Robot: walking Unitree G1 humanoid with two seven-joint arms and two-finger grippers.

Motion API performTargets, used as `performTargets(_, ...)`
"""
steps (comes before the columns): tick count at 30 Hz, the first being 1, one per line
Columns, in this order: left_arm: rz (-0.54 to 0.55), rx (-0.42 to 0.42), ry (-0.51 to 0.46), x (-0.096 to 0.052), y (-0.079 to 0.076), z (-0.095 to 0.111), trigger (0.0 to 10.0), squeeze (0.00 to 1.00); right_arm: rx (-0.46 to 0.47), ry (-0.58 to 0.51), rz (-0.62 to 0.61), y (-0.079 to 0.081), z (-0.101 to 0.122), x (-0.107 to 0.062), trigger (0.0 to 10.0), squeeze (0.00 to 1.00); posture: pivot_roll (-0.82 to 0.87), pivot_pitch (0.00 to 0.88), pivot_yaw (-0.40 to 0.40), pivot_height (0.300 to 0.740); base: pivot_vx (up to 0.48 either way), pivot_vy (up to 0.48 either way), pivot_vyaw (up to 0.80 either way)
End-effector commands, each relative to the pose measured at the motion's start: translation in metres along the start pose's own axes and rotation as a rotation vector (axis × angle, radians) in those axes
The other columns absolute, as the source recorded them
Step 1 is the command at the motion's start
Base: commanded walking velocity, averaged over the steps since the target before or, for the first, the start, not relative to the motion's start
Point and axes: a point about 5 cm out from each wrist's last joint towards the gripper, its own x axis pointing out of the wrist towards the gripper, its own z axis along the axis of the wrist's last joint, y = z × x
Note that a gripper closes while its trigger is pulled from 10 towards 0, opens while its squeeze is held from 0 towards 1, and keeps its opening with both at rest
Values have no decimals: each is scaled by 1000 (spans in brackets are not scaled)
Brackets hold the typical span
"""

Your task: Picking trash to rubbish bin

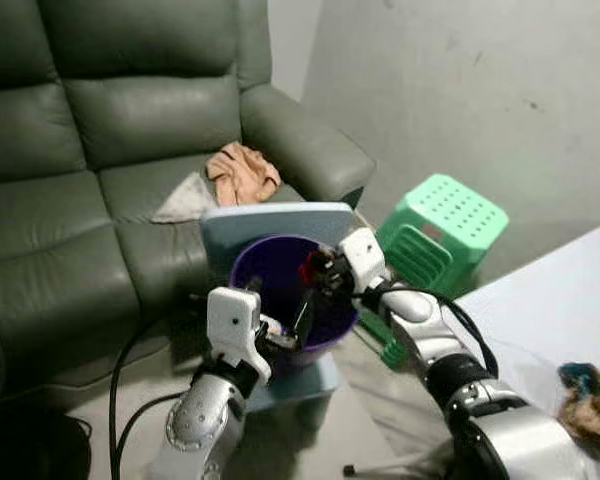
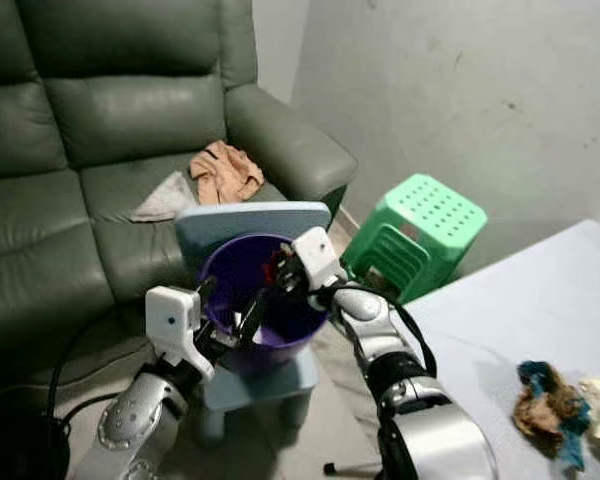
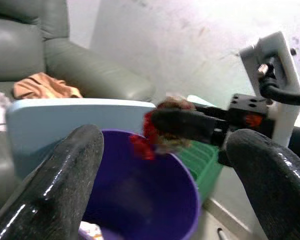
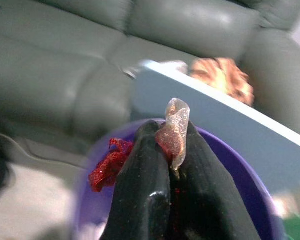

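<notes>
Over the mouth of the purple rubbish bin, your right tool has its two black fingers pressed together on a scrap of trash: a crinkled, translucent wrapper with a red shred hanging beside it. The scrap sits just above the bin's opening, so you are at the release step for this piece; it has not been let go yet. Your left tool hovers at the bin's near rim with its fingers spread wide apart and nothing between them, seemingly steadying or waiting.

As for what is left, more litter lies on the white tabletop at your right: a crumpled brown and teal clump, well apart from the bin. I judge that this still needs carrying over. An orange cloth and a grey-white rag rest on the green sofa behind the bin; whether they count as trash you cannot tell from here.

The bin stands on a small pale blue chair, with a light blue panel at its back that is the chair's backrest. A pale speck shows low inside the bin in the left wrist view, but the contents are mostly hidden by the wall and the tools. The right wrist view is blurred, and the tabletop clump is cut off at the edge of the head's left view. A green plastic stool stands beside the sofa arm.
</notes>
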Motion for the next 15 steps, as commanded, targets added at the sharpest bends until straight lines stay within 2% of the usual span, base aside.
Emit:
performTargets(1, -29, 0, 11, 2, -10, -1, 10000, 0, -11, 17, -40, -15, -3, -9, 10000, 0, 172, 100, -219, 740, 0, 0, 0)
performTargets(9, -127, 37, 26, -1, -25, -3, 10000, 0, -24, 51, -111, -20, 0, -5, 10000, 0, 170, 115, -221, 740, 0, 0, 0)
performTargets(15, -110, 6, 32, -7, -27, -6, 10000, 0, -6, 120, -187, -27, 1, -1, 10000, 0, 156, 147, -223, 740, 0, 0, 0)
